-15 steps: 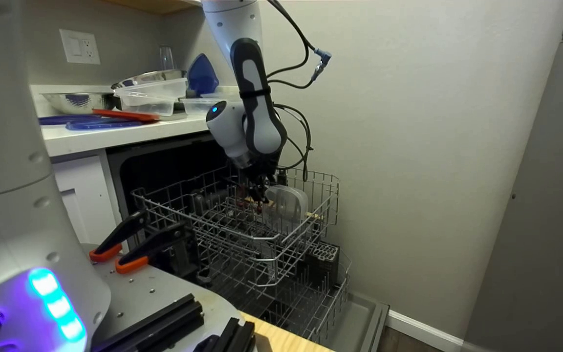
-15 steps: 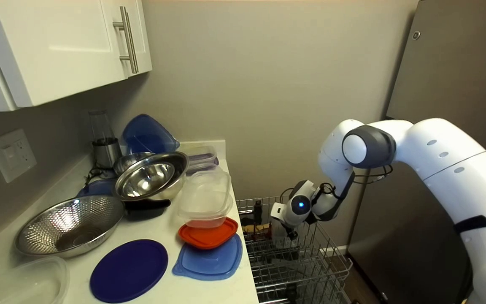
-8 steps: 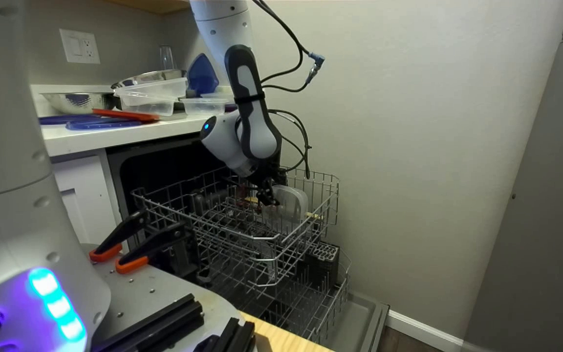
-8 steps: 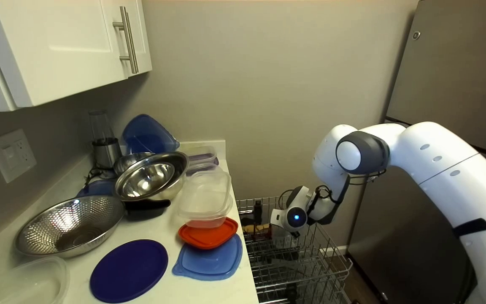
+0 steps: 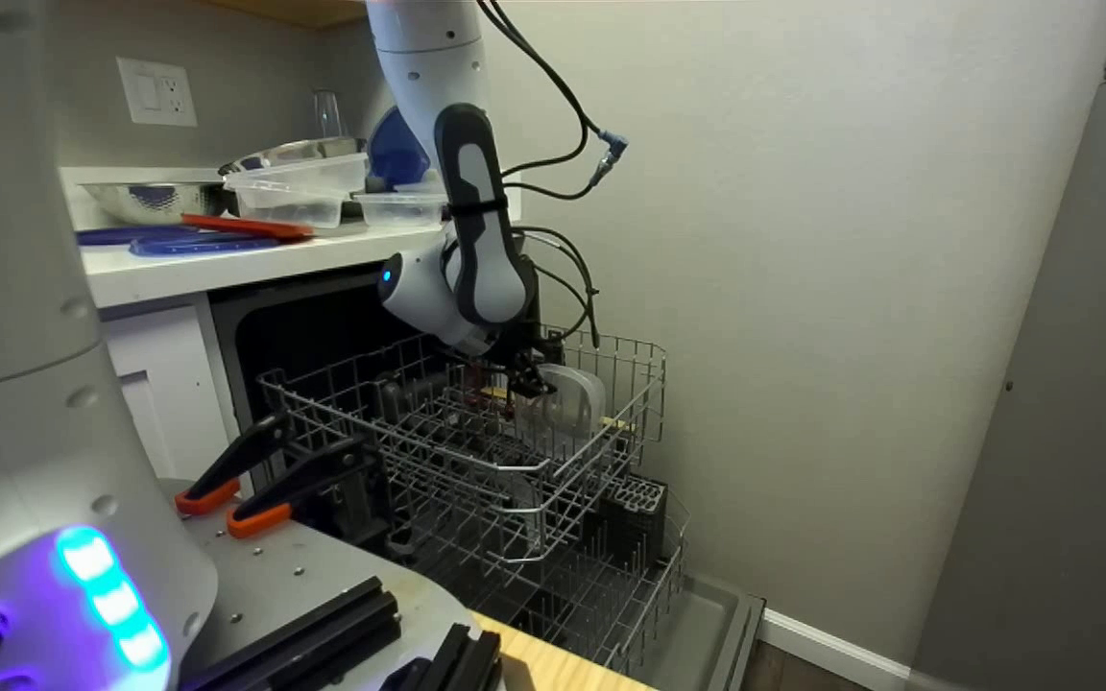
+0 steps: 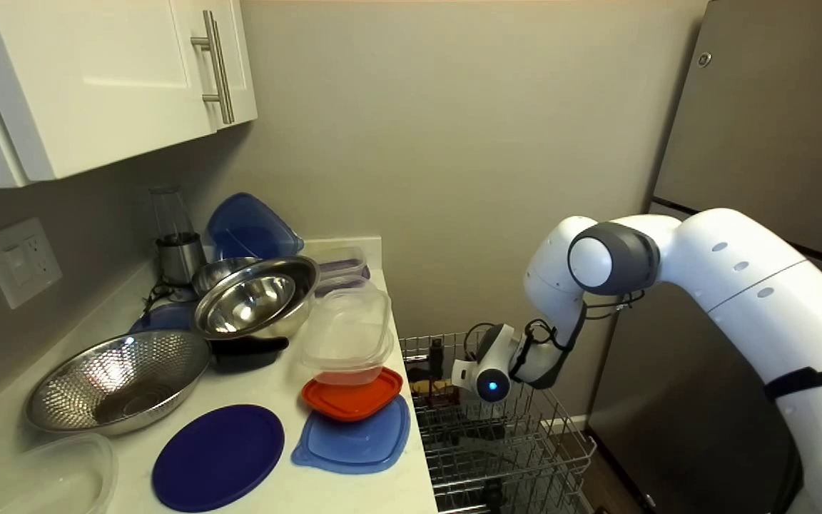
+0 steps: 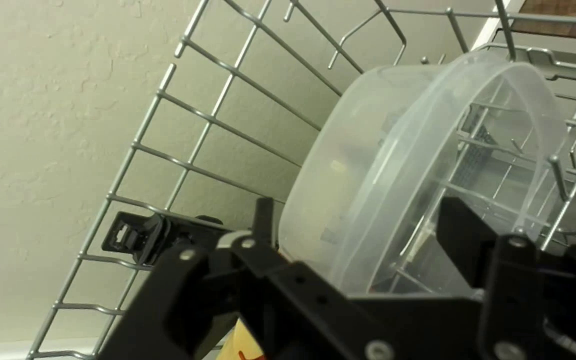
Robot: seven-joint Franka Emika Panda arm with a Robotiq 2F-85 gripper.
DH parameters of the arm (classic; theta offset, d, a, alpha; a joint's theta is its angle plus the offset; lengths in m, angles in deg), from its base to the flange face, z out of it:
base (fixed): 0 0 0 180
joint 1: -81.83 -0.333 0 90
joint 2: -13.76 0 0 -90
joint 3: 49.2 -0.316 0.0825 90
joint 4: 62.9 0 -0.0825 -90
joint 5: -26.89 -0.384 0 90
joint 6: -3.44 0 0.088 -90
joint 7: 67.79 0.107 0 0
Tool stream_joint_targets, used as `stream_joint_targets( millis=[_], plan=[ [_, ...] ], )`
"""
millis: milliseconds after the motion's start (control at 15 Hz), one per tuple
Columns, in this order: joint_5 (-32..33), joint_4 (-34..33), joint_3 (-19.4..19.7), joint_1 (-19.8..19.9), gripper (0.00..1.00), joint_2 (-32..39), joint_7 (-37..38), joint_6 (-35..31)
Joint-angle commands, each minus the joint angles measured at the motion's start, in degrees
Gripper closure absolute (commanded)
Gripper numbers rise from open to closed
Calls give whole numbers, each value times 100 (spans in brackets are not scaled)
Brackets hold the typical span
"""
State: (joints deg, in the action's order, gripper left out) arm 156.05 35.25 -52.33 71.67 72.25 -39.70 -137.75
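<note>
Landmark: upper dishwasher rack (image 5: pixel 520 468); you're reading left to right in an exterior view. Counter (image 5: pixel 159 281), up and left of the rack: perforated steel colander (image 5: pixel 155 202), red lid (image 5: pixel 246 226), translucent plastic tubs (image 5: pixel 299 192). Orange-tipped clamps (image 5: pixel 303 487) sit just left of the rack.

Your gripper (image 7: pixel 355 215) hangs inside the rack, fingers well apart, nothing clamped. In the wrist view a clear plastic food container (image 7: pixel 403 170) shows between them: one fingertip just beside its base, the other overlapping its mouth. Contact: can't tell.

That container is in the rack, tipped on its side, base toward the rack's wire wall, mouth facing away. My read: light, thin-walled, flexes if you squeeze hard, unlikely to break. Looks smooth, so expect some slip; can't see if it's wet. Best hold for you is the side wall at the rim, one finger inside, one outside; the lip looks like the stiffest part. Squeezing base to mouth gives you little to bear on. Mind the rack tines around it.

Far right, below the rack: dark cutlery basket (image 5: pixel 635 511).
</note>
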Motion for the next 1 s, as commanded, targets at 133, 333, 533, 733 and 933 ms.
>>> stream_joint_targets(
  millis=[133,333,533,733,933],
  plan=[
    [281,277,-407,345,59,-73,-67,647],
    [178,392,-502,404,78,-177,-43,823],
    [128,478,-544,392,96,-290,-99,1067],
    [97,471,-591,360,100,-353,-169,1267],
    [40,492,-645,346,96,-448,-211,1346]
  ],
)
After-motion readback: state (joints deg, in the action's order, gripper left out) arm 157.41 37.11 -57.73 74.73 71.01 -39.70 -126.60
